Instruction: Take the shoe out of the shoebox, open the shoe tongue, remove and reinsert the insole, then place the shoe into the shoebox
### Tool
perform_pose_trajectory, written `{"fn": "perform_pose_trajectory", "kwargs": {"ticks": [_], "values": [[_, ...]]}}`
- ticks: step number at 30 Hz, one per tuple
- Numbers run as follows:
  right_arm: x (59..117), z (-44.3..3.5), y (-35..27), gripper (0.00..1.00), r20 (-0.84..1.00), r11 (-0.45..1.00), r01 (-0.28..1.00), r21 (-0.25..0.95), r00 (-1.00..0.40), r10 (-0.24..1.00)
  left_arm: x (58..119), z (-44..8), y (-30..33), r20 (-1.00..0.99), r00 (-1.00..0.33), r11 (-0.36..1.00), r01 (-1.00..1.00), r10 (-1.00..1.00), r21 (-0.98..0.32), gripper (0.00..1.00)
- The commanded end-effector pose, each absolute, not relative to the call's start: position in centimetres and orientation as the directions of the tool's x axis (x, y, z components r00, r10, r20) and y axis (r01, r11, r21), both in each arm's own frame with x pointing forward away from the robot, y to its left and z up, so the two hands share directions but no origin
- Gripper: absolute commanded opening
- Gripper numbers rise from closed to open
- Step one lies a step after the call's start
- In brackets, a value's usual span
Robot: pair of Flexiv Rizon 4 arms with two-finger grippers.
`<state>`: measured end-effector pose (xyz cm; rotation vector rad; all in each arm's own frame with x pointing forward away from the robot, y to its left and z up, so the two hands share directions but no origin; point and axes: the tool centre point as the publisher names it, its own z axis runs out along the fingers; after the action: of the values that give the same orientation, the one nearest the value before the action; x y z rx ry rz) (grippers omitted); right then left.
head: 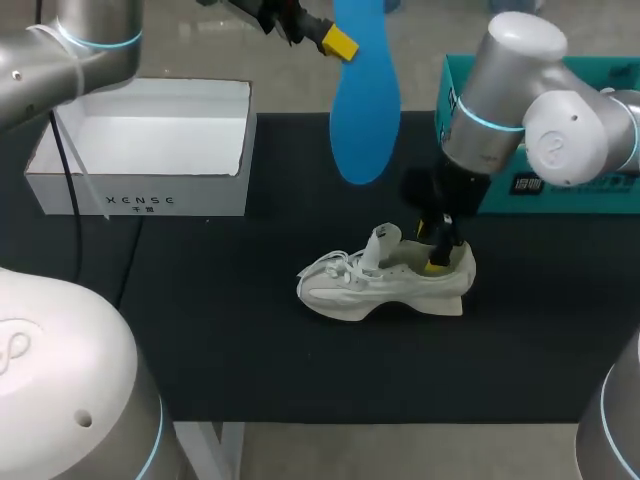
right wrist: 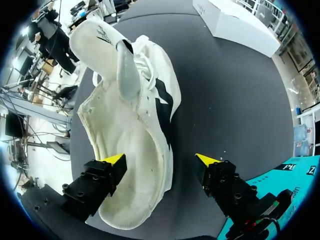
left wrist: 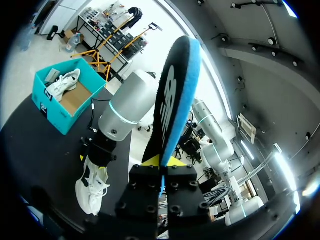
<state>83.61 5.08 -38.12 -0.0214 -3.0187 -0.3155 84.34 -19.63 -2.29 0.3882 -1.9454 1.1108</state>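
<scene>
The white shoe (head: 385, 285) lies on its sole on the black mat, toe toward my left, tongue (right wrist: 127, 75) pulled up. My right gripper (head: 440, 255) is down at the heel and open. In the right wrist view (right wrist: 160, 160) one fingertip (right wrist: 114, 160) is inside the shoe (right wrist: 135, 125) opening and the other is outside above the mat, apart from the side wall. High over the mat's far side, my left gripper (head: 335, 40) is shut on the blue insole (head: 365, 110), which juts out nearly level. In the left wrist view the insole (left wrist: 175, 100) stands edge-on out of the gripper (left wrist: 162, 161), above the shoe (left wrist: 92, 187).
An open white shoebox (head: 140, 195) stands at the mat's far left, nothing visible inside. A teal box (head: 560, 195) sits far right behind my right arm; the left wrist view shows another white shoe in the teal box (left wrist: 65, 117). Bare mat (head: 200, 330) lies in front of the shoe.
</scene>
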Motion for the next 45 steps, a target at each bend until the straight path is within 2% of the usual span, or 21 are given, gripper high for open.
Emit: {"fn": "perform_pose_trajectory", "kwargs": {"ticks": [1, 16, 30, 33, 35, 45], "values": [[84.2, -38.9, 5.5, 0.0, 0.114, 0.982, 0.024, 0.19, -0.994, 0.003, 84.3, -2.4, -19.6, 0.789, -0.599, 0.558, -0.613, 0.132, -0.559, 0.0], [83.6, -38.7, 5.1, 0.0, 0.104, 0.982, 0.034, 0.188, -0.994, 0.015, 84.3, -2.4, -19.6, 0.789, -0.599, 0.558, -0.613, 0.132, -0.559, 0.0], [82.3, -30.6, 1.9, 0.0, -0.019, 0.973, 0.077, 0.219, -0.996, 0.083, 84.3, -2.4, -19.6, 0.789, -0.599, 0.558, -0.613, 0.132, -0.559, 0.0], [82.3, -29.3, 1.2, 0.0, 0.005, 0.967, 0.094, 0.235, -0.995, 0.096, 84.3, -2.4, -19.6, 0.789, -0.599, 0.558, -0.613, 0.132, -0.559, 0.0], [82.6, -28.7, 1.0, 0.0, 0.023, 0.951, 0.068, 0.302, -0.998, 0.064, 84.3, -2.4, -19.6, 0.789, -0.599, 0.558, -0.613, 0.132, -0.559, 0.0], [82.6, -28.7, 1.0, 0.0, 0.023, 0.951, 0.068, 0.302, -0.998, 0.064, 84.3, -2.4, -19.6, 0.789, -0.599, 0.558, -0.613, 0.132, -0.559, 0.0]]}}
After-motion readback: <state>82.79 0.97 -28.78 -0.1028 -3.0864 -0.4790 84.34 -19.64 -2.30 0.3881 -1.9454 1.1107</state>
